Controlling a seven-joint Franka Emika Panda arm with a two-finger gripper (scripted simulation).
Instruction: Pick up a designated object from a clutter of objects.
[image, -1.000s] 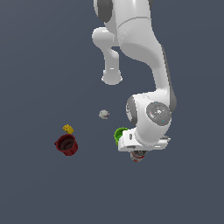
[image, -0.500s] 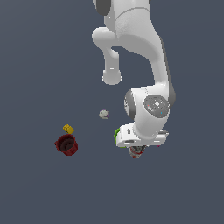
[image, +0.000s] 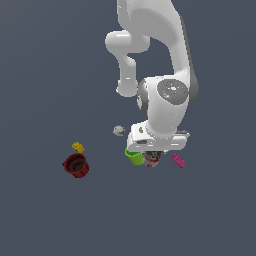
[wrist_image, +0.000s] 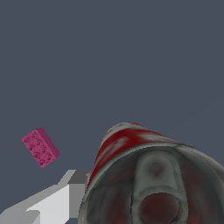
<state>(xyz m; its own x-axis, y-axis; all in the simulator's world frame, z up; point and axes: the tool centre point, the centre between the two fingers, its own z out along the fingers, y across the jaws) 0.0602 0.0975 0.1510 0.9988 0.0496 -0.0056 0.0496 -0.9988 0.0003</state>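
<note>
Filling the lower right of the wrist view, a small can (wrist_image: 148, 179) shows a red-and-white label and a grey metal top with a pull tab. One pale finger (wrist_image: 48, 203) lies against its side. The other is hidden, so the grip cannot be judged. From outside, the can (image: 152, 160) sits under the gripper (image: 154, 154), between a lime-green cup (image: 133, 156) and a pink brick (image: 179, 160).
</note>
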